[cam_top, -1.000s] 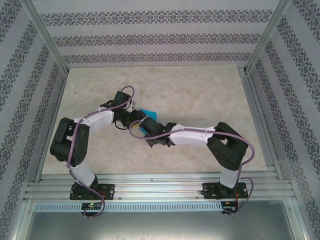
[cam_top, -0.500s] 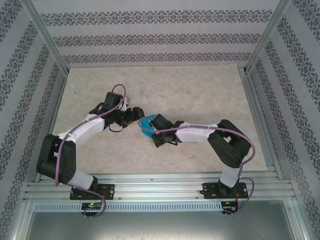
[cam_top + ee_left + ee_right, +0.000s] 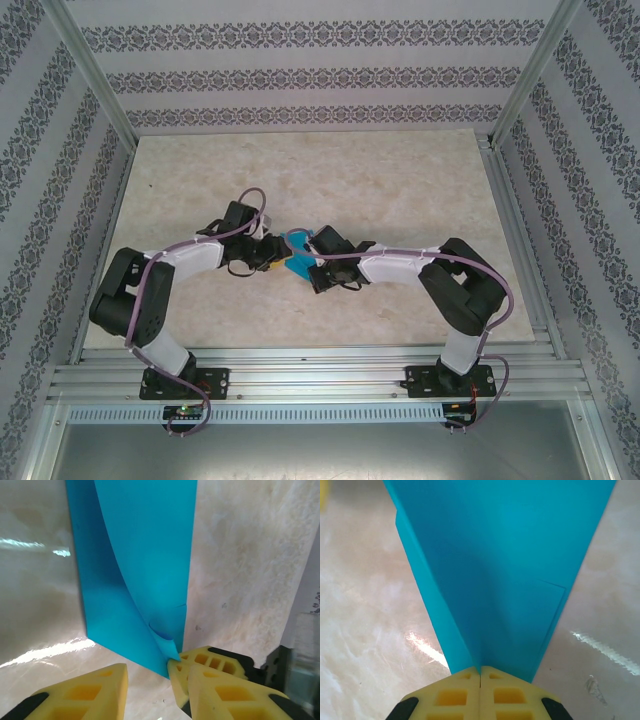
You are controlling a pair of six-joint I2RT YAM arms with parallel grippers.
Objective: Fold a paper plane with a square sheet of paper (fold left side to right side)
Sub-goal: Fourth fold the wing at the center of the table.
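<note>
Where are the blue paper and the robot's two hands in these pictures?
blue paper (image 3: pixel 500 555), right wrist view, middle of its upper face.
right hand (image 3: pixel 480 672), right wrist view, where its yellow fingertips meet on the paper.
left hand (image 3: pixel 156 672), left wrist view, gap between its open yellow fingertips.

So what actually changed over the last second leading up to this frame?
The left arm swung its elbow out to the left, then came back in. Its open jaws are now lower and further right, at a corner of the blue sheet. The right arm pulled back slightly rightward, and its jaws are shut on the sheet's edge. The sheet stayed near the middle of the table, between the two arms.
</note>
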